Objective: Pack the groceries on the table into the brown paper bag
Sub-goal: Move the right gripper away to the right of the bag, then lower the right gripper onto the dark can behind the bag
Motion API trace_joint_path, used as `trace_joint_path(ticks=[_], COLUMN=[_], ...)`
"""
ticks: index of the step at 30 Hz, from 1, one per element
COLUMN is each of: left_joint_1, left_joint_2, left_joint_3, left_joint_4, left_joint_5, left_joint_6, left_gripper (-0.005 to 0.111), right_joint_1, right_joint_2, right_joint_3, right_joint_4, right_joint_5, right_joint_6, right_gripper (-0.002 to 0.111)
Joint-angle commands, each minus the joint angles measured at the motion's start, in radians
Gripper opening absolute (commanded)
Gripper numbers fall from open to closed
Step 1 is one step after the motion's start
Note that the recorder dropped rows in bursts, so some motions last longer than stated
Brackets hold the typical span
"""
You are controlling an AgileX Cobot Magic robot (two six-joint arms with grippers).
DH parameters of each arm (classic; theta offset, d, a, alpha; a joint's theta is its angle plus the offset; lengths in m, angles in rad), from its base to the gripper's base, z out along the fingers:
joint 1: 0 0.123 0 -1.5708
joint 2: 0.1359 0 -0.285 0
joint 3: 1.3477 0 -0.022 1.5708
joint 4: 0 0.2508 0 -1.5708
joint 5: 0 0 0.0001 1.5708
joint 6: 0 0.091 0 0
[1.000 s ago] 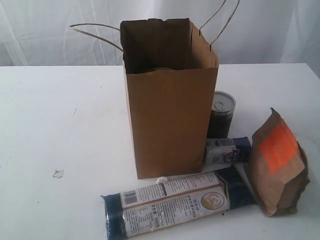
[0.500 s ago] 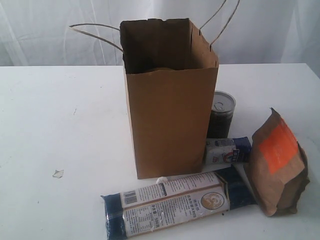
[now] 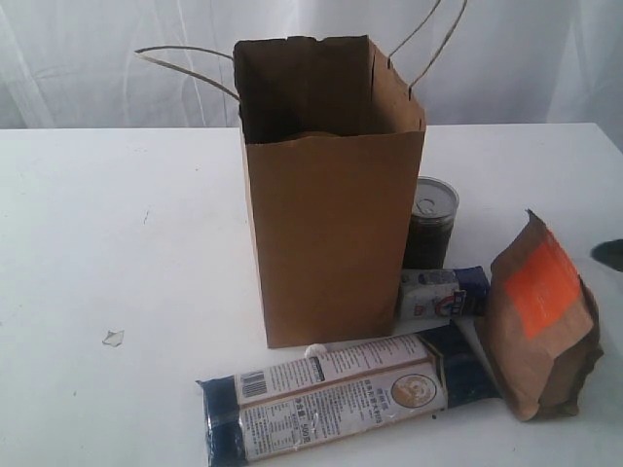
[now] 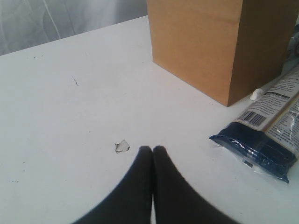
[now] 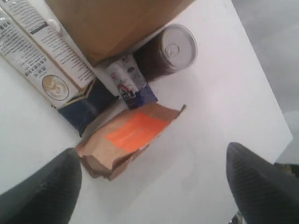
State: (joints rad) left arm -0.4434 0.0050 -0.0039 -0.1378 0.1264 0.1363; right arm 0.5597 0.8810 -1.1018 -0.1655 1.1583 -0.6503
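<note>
left gripper [image 4: 152, 150] fingers pressed together, holding nothing, over the table [image 3: 97, 243] near a wrapper scrap [image 4: 122, 146]; right gripper [image 5: 152, 161] fingers spread wide, empty, over the brown pouch [image 5: 126, 140]. from the brown paper bag [image 3: 331, 224]: dark can [image 3: 431, 222] at 3 o'clock, long packet [image 3: 341, 394] at 5 o'clock

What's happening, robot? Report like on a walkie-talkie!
Left gripper shut, empty. Right gripper open near pouch. Bag upright; can, small packet, long packet outside. Watch: long packet crowds pouch.
</note>
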Motion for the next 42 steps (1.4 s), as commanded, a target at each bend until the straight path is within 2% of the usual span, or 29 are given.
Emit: trace_joint_path(ticks=[1, 4, 5, 7, 10, 14, 26, 36, 42], left_joint_1=[0.001, 0.001, 0.001, 0.001, 0.001, 0.001, 0.001, 0.001, 0.001], left_joint_2=[-0.005, -0.005, -0.005, -0.005, -0.005, -0.005, -0.005, -0.005, -0.005], left_joint_3=[0.004, 0.004, 0.004, 0.004, 0.004, 0.004, 0.004, 0.004, 0.004], left_joint_4=[-0.007, -0.007, -0.007, -0.007, -0.007, -0.007, -0.007, -0.007, -0.007], left_joint_5=[0.005, 0.005, 0.005, 0.005, 0.005, 0.005, 0.005, 0.005, 0.005], left_joint_6=[-0.003, -0.003, -0.003, -0.003, -0.003, -0.003, -0.003, -0.003, -0.003], left_gripper=[0.000, 0.000, 0.000, 0.000, 0.000, 0.000, 0.000, 0.000, 0.000], right_joint_1=[-0.050, -0.151, -0.218, -0.299, -0.395, -0.468, -0.449, -0.370, -0.369], right_joint_2=[0.094, 0.205, 0.245, 0.291, 0.367, 0.468, 0.770, 0.867, 0.884], right_joint_3=[0.004, 0.004, 0.004, 0.004, 0.006, 0.004, -0.173, -0.239, -0.239], right_joint_4=[0.091, 0.249, 0.378, 0.495, 0.524, 0.529, 0.571, 0.572, 0.574], right_joint_5=[-0.121, -0.149, -0.178, -0.185, -0.198, -0.311, -0.358, -0.384, -0.396], right_joint_6=[-0.059, -0.059, -0.050, -0.042, 0.044, 0.181, 0.184, 0.173, 0.157], right_gripper=[0.080, 0.080, 0.080, 0.080, 0.080, 0.080, 0.080, 0.080, 0.080])
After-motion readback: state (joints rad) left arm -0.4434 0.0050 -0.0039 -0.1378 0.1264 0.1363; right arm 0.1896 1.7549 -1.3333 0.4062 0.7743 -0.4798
